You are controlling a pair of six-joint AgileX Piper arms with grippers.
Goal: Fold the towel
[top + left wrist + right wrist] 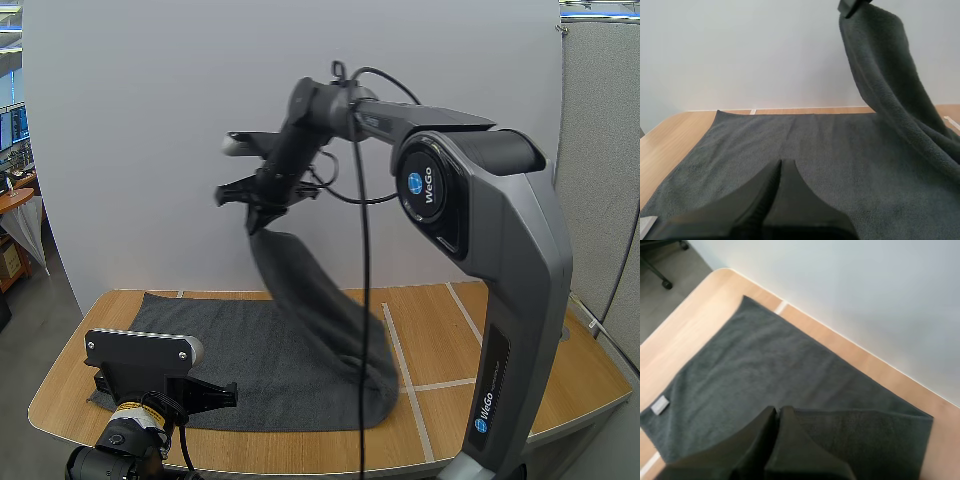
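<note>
Pale wood makes the counter [500, 370], and a plain white wall stands behind it. High above it the right gripper [256, 215] is clenched on one corner of the towel [260, 360], and the cloth hangs from the tips as a twisted band down to the counter. The left gripper [225, 394] is clenched on nothing, its fingers together as one wedge, low over the near left edge of the towel.

I judge the pinch to be the main risk. Only a little cloth seems to sit between the tips, so a quick swing may pull it out and the corner would drop in a heap. Also nothing presses the flat part, so the pull may drag the whole towel across the counter and make the fold crooked.

The towel is dark grey, thick and fluffy. Most of it lies flat on the left part of the counter, with a small white label [660, 404] near one corner. Where it rises at the right, it bunches in soft wrinkles.
</note>
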